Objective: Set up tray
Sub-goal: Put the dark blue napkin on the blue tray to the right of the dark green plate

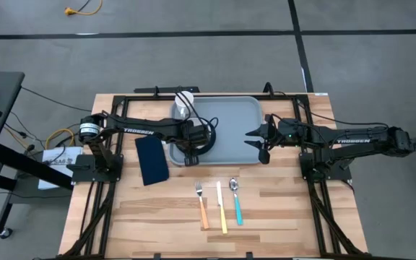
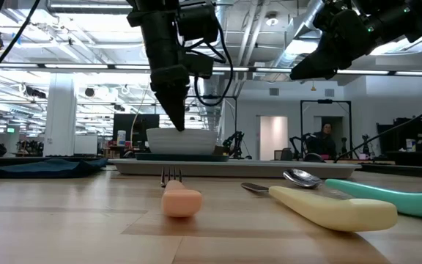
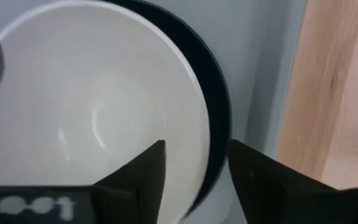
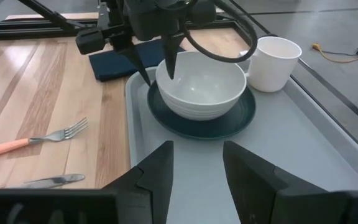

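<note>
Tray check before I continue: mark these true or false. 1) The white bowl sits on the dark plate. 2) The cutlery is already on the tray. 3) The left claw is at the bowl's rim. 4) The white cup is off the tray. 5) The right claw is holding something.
1) True: the white bowl rests on the dark plate, which lies on the tray.
2) False: the fork, knife and spoon lie on the wooden table, in front of the tray.
3) True: the left claw straddles the bowl's rim, fingers open.
4) False: the white cup stands on the tray beside the plate.
5) False: the right claw is open and empty, over the tray.
</note>
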